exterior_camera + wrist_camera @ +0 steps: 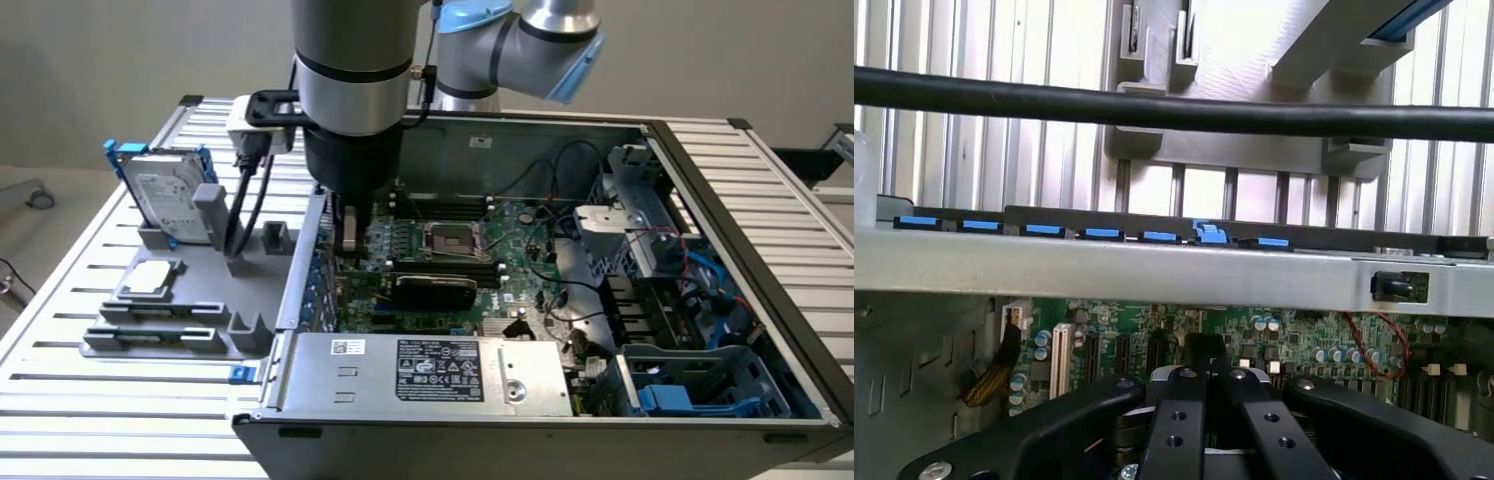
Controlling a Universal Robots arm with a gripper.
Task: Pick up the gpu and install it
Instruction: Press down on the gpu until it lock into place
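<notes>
status: pick looks done, and install looks mostly done going by how things lie

gpu is inside the PC case, standing on the motherboard just beside the CPU socket. It's on the socket's near side in the exterior view, black shroud toward the camera. It sits low and level along the board, so I read it as in its slot. Can't confirm full seating or any latch from these views

gripper is down in the case, to the exterior view's left of the CPU socket, close to the rear wall. It's near the gpu's end, no contact that I can see. fingers are pressed together with nothing clamped between them, and in the wrist view there's just bare board beneath

further to the exterior view's left of the socket, outside the case, the gray tray on the slatted surface holds the hard drive and the small silver chip. Neither is a task part

open items as I judge them:
- seating depth unverified
- bracket retention at the blue tabs along the rear wall: can't tell their state
</notes>
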